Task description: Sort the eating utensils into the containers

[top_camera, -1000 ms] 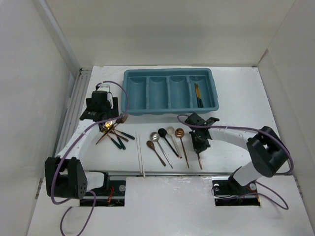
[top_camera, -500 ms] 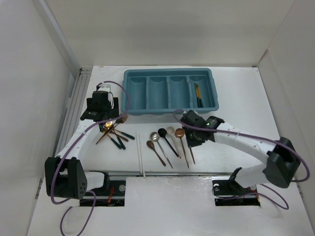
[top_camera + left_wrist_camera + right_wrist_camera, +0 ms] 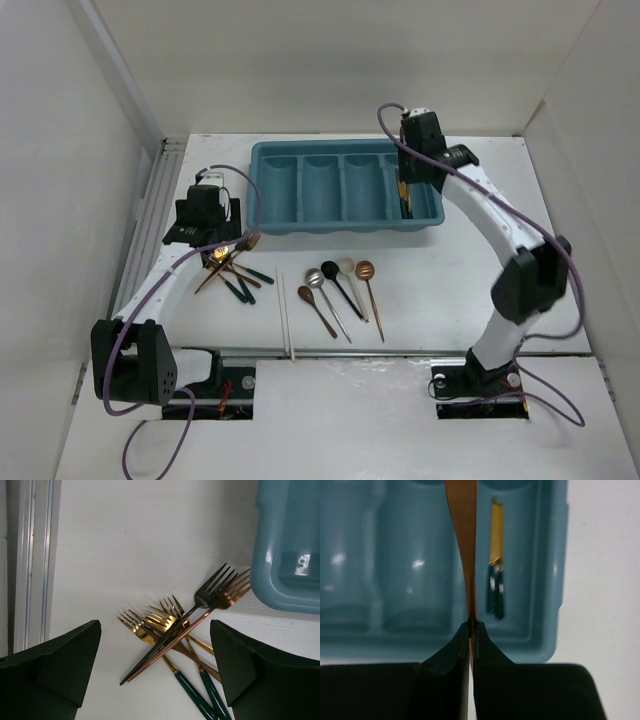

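Overlapping forks (image 3: 185,625) seemingly against tray (image 3: 285,540)

The top external camera looks down from above and behind the arm bases (image 3: 480,385), taking in the whole table (image 3: 480,270) and the teal tray (image 3: 330,228). The left wrist camera faces down at a slant from close above the table, framed by the spread fingers (image 3: 55,665) of the left gripper (image 3: 155,626). It shares the fork pile (image 3: 182,625) and a tray corner with the overhead view. The right wrist camera hangs close over the tray's right-hand slots (image 3: 415,565), looking down past the right gripper (image 3: 471,625) pinching a copper utensil (image 3: 461,540). Both views show the gold-bladed utensil (image 3: 495,535) in the end one.
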Robot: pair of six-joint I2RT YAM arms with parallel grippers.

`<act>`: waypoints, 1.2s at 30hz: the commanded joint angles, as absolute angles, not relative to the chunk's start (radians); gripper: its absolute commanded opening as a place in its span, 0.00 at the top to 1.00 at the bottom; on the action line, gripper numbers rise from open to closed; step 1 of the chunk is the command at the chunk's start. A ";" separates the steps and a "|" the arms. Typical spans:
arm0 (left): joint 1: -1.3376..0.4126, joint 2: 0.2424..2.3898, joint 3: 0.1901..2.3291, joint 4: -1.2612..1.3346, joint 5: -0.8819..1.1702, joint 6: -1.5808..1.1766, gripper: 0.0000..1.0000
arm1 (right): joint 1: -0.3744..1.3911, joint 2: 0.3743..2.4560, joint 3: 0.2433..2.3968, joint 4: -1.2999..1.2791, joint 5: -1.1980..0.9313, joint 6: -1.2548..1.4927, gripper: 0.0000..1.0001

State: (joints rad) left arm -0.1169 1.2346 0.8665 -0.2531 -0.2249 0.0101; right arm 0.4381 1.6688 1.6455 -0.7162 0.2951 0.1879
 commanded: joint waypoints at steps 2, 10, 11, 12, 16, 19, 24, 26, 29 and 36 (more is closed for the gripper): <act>-0.121 1.183 0.897 -0.279 -0.232 0.008 0.12 | 0.333 1.894 1.810 -0.615 0.299 0.002 1.00; -0.110 1.173 0.853 -0.298 -0.255 0.049 0.13 | 0.284 2.117 1.970 -0.635 0.187 -0.017 0.72; -0.110 1.189 0.853 -0.307 -0.255 0.064 0.15 | 0.284 2.126 1.979 -0.659 0.177 -0.017 0.64; -0.101 1.212 0.862 -0.317 -0.255 0.064 0.15 | 0.284 2.126 1.979 -0.660 0.167 -0.017 0.53; -0.092 1.302 0.890 -0.359 -0.221 0.280 0.20 | 0.284 2.065 1.924 -0.650 0.147 -0.017 0.44; -0.092 1.380 0.900 -0.414 -0.154 0.483 0.47 | 0.304 1.982 1.850 -0.614 0.147 -0.026 0.44; -0.092 1.454 0.934 -0.479 0.015 0.572 0.68 | 0.322 1.875 1.705 -0.552 0.129 -0.017 0.44; -0.092 1.486 0.948 -0.479 0.015 0.552 0.71 | 0.322 1.836 1.671 -0.528 0.118 -0.006 0.44; -0.092 1.517 0.969 -0.479 0.006 0.522 0.77 | 0.331 1.798 1.611 -0.502 0.094 -0.006 0.44; -0.092 1.561 0.959 -0.443 -0.009 0.512 0.83 | 0.331 1.758 1.531 -0.492 0.103 -0.017 0.45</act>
